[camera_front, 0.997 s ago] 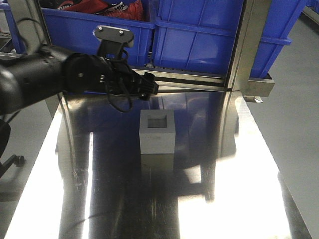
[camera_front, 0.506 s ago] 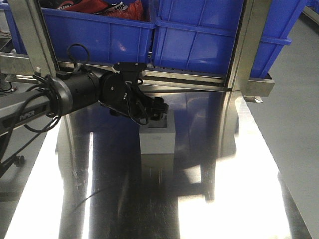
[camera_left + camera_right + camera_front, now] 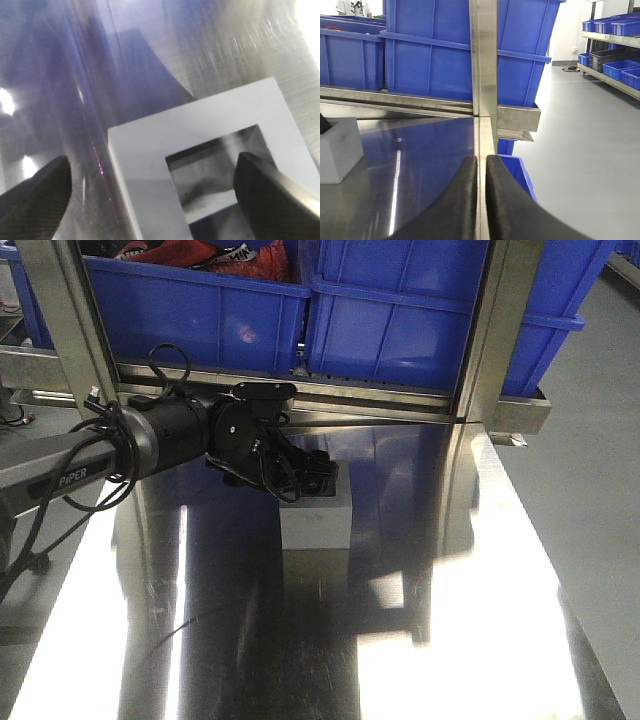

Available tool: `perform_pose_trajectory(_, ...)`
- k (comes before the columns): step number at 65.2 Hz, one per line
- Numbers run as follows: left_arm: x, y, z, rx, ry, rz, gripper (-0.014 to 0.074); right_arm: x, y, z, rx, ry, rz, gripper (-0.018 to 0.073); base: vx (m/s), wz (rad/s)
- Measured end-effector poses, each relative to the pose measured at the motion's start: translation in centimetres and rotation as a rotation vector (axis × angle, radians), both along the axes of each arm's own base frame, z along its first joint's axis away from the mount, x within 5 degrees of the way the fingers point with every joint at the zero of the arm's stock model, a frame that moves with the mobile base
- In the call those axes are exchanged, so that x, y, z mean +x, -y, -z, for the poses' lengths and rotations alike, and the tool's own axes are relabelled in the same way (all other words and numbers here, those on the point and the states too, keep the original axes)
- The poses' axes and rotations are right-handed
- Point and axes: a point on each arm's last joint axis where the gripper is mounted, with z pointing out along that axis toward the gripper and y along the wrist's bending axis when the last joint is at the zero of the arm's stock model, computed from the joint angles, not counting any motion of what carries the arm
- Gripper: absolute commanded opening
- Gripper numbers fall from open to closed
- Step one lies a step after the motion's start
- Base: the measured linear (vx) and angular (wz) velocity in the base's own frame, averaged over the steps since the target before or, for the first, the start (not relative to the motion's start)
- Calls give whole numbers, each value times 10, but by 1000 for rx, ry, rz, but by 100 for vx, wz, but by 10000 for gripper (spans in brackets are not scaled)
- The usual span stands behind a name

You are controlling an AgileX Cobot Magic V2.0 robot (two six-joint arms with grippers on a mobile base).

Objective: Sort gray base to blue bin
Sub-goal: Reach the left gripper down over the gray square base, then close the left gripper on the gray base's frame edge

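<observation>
I'm holding the left jaws wide open, empty, straddling one wall of the base (image 3: 200, 125); pinching only that is risking a tilt. Right jaws are sitting closed, empty.

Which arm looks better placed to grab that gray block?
Left. The left claw is open right over the gray base, one finger above the recess and the other outside the wall. The right claw is shut, and the base sits off to its side.
</observation>
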Motion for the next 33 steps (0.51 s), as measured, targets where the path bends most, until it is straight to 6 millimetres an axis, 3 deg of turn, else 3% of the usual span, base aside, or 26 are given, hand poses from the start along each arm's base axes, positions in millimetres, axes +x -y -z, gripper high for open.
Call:
perform_pose_trajectory(9,-1,0,0,3,-9,0,580,0,0,0,0,0,0,-4,0,0)
perform_pose_trajectory(16,-1,0,-1,3,-19,-1,507,0,0,0,0,0,0,-4,0,0)
perform_pose_trajectory(33,-4,0,-3,5,-46,-1,167,0,0,0,0,0,0,-4,0,0)
